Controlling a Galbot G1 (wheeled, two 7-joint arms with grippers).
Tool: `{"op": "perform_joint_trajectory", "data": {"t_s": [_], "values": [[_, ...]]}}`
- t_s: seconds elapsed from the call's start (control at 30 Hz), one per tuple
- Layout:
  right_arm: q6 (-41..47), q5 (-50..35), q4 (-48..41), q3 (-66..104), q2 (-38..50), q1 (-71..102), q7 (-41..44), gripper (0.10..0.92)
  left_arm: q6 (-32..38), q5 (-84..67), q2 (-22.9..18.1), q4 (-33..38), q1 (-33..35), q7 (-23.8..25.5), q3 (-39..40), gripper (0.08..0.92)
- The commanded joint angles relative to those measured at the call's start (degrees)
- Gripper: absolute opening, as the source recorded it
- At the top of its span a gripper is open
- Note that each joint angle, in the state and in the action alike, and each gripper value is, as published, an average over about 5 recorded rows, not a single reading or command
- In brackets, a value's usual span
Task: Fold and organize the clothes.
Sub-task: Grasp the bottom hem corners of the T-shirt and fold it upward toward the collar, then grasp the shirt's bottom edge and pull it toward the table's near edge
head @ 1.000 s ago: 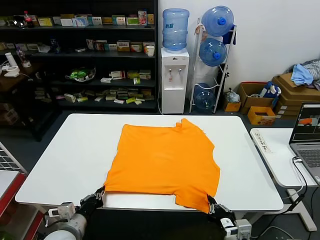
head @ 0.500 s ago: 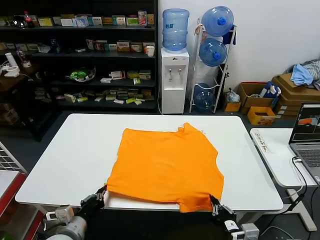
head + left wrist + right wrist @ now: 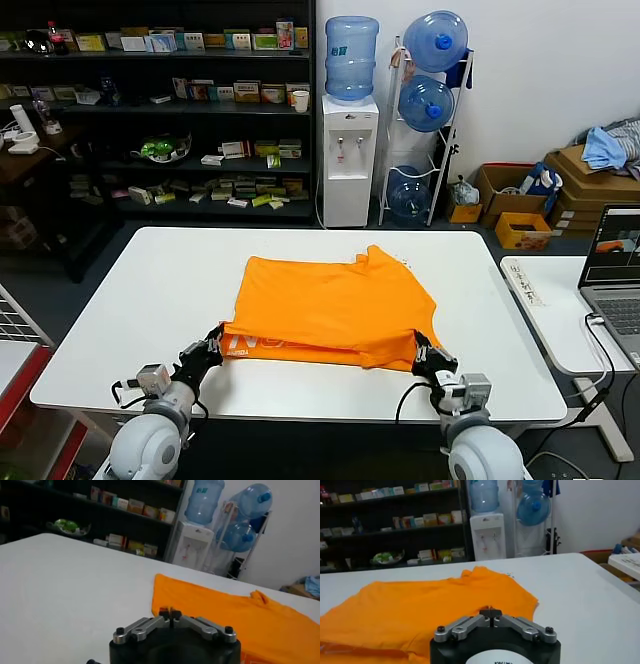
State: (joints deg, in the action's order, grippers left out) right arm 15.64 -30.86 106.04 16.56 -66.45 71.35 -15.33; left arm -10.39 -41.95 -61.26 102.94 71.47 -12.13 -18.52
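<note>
Left tool (image 3: 213, 349) and right tool (image 3: 426, 355) pinching T-shirt (image 3: 335, 300) hem, now carried forward over table (image 3: 130, 300), lettering exposed

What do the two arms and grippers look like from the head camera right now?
Both arms end in rounded silver-grey wrist housings with small grey boxes on top and loose black cables. The left gripper and right gripper are black, with angular metal linkage fingers; the wrist views show silver links with black screws on black bodies.

Bare table (image 3: 150, 290) flanks T-shirt (image 3: 330, 305); laptop (image 3: 612, 265) right
</note>
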Motion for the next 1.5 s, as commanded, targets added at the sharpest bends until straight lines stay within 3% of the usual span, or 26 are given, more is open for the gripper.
{"op": "perform_joint_trajectory", "data": {"t_s": [0.03,0.47,0.7,0.97,1.2,1.33,1.5], "values": [[0.1,-0.6,-6.1,-2.0,-0.4,-8.0,-0.2,0.125,1.5,2.6,-0.2,-7.0,-6.8,0.6,2.4,0.092],[0.5,0.5,-7.1,-3.0,-0.6,-8.1,1.5,0.142,0.7,3.2,-0.3,-7.4,-7.1,1.0,2.8,0.115],[-0.4,1.8,-5.8,-1.9,-0.2,-6.7,3.3,0.329,0.6,3.3,0.2,-5.4,-4.7,2.2,1.9,0.29],[-2.6,7.6,-0.3,2.7,3.5,2.7,6.0,0.554,0.7,4.9,0.7,1.4,5.3,3.1,-1.8,0.524],[-1.1,5.1,0.7,6.0,4.9,8.8,7.8,0.758,1.2,6.8,-0.5,1.5,9.9,5.5,-2.3,0.723],[0.9,2.6,0.3,5.9,4.7,9.0,7.9,0.816,1.0,6.8,-1.1,-0.3,8.4,5.7,-1.6,0.808],[2.3,1.0,-0.9,5.3,4.1,7.7,7.8,0.822,1.2,6.5,-1.3,-3.0,6.0,6.2,-1.6,0.822]]}}
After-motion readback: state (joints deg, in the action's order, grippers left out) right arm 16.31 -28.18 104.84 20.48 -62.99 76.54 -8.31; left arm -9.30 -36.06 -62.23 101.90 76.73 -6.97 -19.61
